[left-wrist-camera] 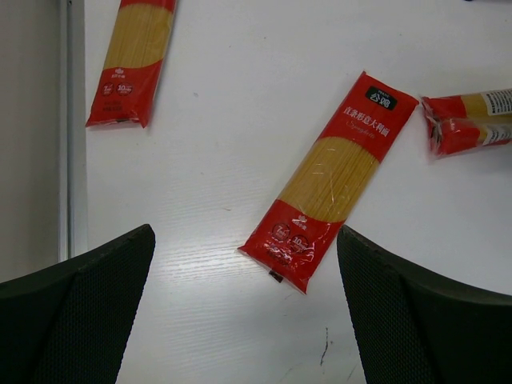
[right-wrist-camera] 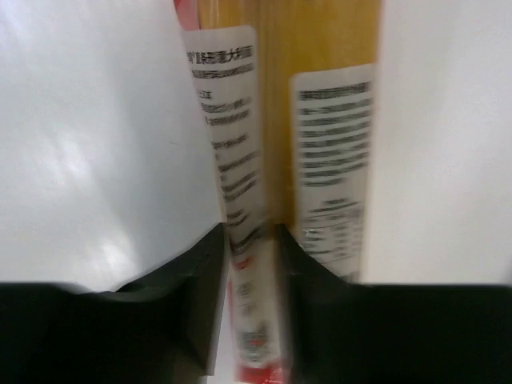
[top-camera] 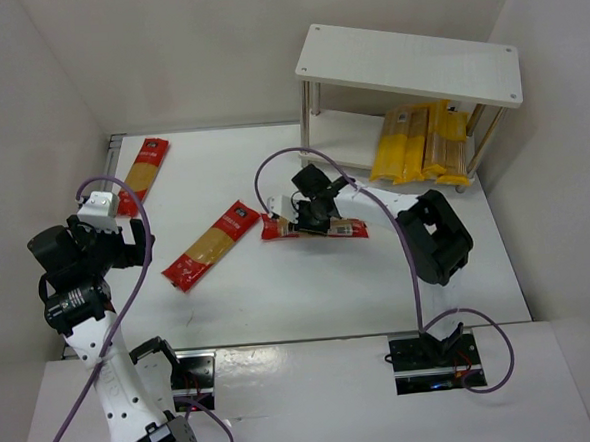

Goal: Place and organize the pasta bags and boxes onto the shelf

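Right-arm jaws stand about a third open and are opening. The right gripper (right-wrist-camera: pixel 252 240) is loosening on a red-ended pack (top-camera: pixel 348 230), with its printed back panel edgewise between the pads. A second printed panel lies just beside it in the wrist view; it cannot be told whether that is the same pack or another. The pack between the pads lies on the table (top-camera: pixel 309 290) out in front of the shelf (top-camera: pixel 406 62), off its left legs.

Left gripper (left-wrist-camera: pixel 246 236): jaws spread wide and holding nothing. It hangs above the near end of a second red pack (top-camera: pixel 211 244) without touching it. That pack lies farther left of the shelf. A third red pack (top-camera: pixel 144 175) lies farthest from the shelf, by the table's left edge.

Shelf: yellow packs (top-camera: pixel 411 149) are stacked on the lower tier toward its right side. The top tier carries nothing.

Step in hand, as judged: pick-up of the red-ended pack for transfer, grip being loosened and pack not lifted.

Next move calls for gripping the pack again, before raising it level and feeding it lengthwise between the shelf's legs onto the lower tier, left of the yellow packs. An edgewise pinch may let the long pack droop or swing.
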